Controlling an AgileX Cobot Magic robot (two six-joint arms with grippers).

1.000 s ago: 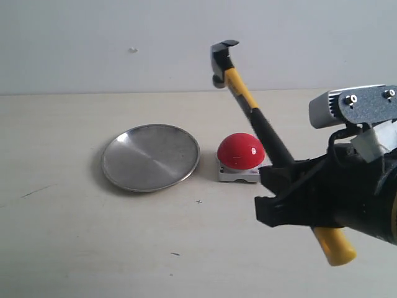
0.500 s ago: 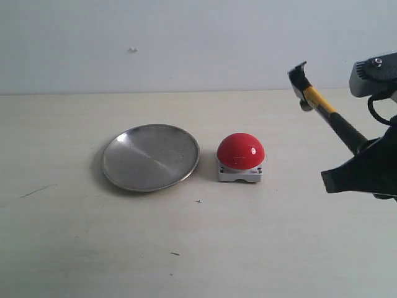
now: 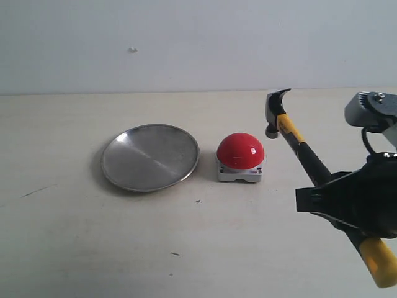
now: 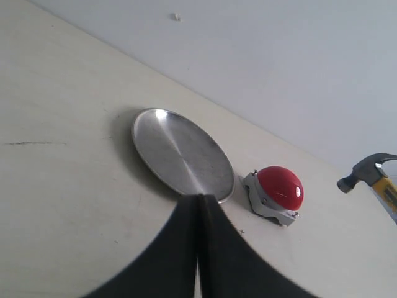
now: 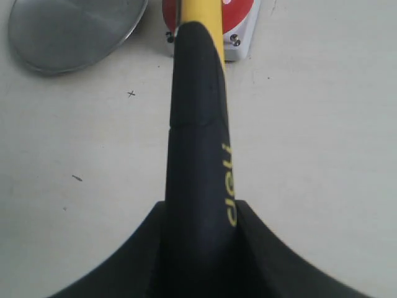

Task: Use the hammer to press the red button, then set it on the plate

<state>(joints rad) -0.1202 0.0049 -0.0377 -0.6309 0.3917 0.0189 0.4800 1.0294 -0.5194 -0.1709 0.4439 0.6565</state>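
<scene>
I've got the hammer (image 3: pixel 291 139) head hanging up and to the right of the red button (image 3: pixel 240 150), clear air between them. The plate (image 3: pixel 151 157) sits just left of the button, a narrow strip of table (image 3: pixel 93 248) between. Wide bare tabletop in front of both.

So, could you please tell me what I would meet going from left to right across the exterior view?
plate → red button → head of the hammer, raised off the table → right claw, shut on the hammer's black handle.
</scene>
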